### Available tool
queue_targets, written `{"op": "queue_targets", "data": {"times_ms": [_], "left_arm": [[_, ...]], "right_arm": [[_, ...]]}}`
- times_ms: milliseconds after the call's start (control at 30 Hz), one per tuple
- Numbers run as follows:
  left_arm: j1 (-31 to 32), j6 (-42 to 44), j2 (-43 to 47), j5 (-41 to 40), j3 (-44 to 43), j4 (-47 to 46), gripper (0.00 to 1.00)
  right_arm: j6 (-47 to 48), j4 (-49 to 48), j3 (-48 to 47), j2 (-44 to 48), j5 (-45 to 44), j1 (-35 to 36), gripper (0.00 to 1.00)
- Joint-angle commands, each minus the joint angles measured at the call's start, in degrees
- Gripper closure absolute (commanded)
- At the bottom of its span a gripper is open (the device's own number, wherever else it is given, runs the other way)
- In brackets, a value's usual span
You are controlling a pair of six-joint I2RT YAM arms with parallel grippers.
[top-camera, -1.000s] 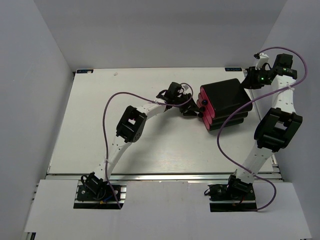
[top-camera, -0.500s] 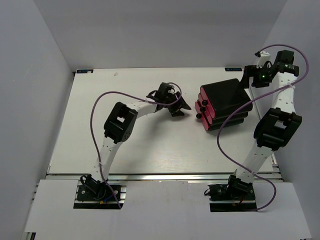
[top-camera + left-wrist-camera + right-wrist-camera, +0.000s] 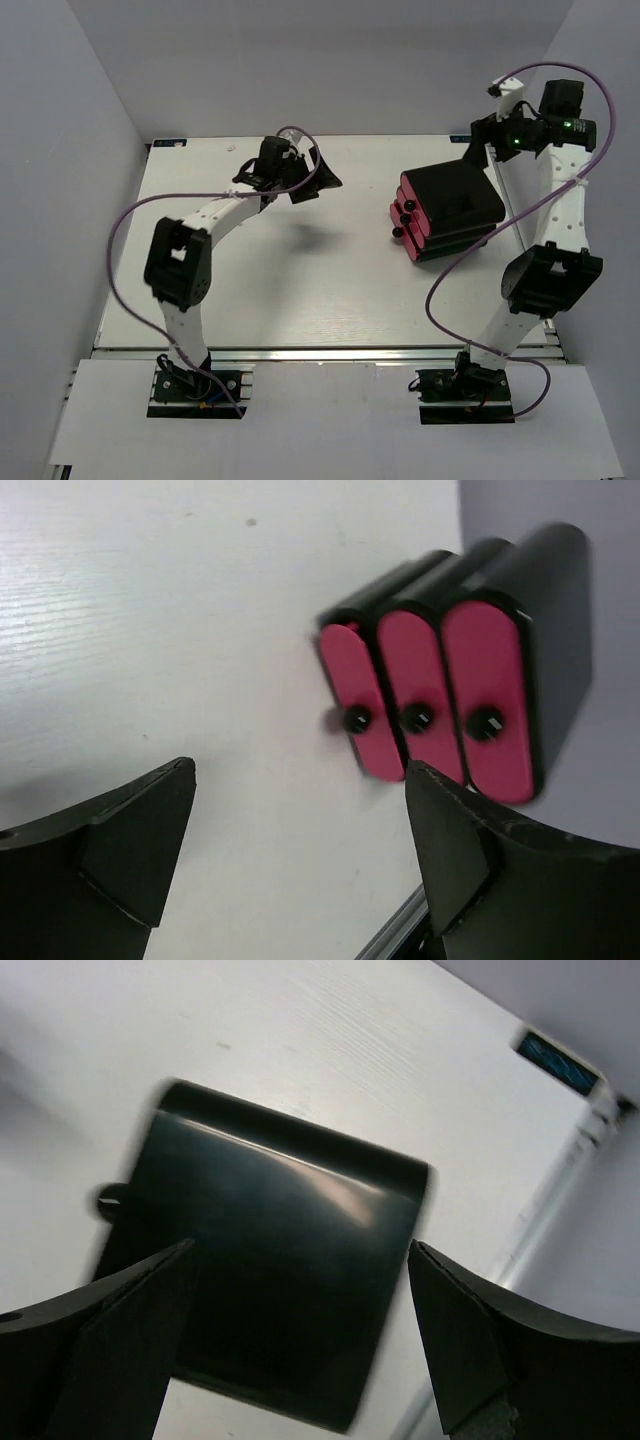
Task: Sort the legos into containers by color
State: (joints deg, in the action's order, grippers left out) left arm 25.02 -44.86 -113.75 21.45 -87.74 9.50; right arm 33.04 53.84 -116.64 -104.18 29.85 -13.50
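No legos show in any view. The containers are three magenta-pink drawers point(image 3: 415, 705) with round black knobs. All three are pushed into the black cabinet point(image 3: 455, 195) at the table's right back. My left gripper point(image 3: 320, 183) hangs open over the table well to the left of the cabinet. It faces the drawer fronts point(image 3: 408, 215), and nothing lies between its fingers point(image 3: 140, 840). My right gripper point(image 3: 478, 150) stands open above the cabinet's back edge, looking down on the cabinet top point(image 3: 270, 1260) with nothing held.
The white table point(image 3: 300, 290) is boxed in by grey walls on the left, back and right. A metal rail runs along its right edge point(image 3: 560, 1175), with a blue label point(image 3: 555, 1060) at the back corner. Purple cables loop off both arms.
My left gripper pulled back from the drawer fronts toward the back left and opened. My right gripper lifted off the rear of the cabinet and opened wide.
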Motion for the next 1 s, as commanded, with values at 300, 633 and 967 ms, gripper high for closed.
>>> {"op": "queue_targets", "data": {"times_ms": [300,633,967], "left_arm": [[0.2,8.1,32.0,1.3,26.1,-10.9,0.22],[5.5,-10.9,7.3,16.9,21.5,-29.7,0.79],[12.2,-9.0,-19.0,16.4,-11.1,-7.2,0.82]], "right_arm": [[-1.1,0.0,4.4,8.7,5.3,11.6,0.11],[-6.3,-15.7,23.3,19.8,-2.4,11.0,0.11],[-15.6,-26.2,27.1,23.1,-10.6,6.3,0.47]]}}
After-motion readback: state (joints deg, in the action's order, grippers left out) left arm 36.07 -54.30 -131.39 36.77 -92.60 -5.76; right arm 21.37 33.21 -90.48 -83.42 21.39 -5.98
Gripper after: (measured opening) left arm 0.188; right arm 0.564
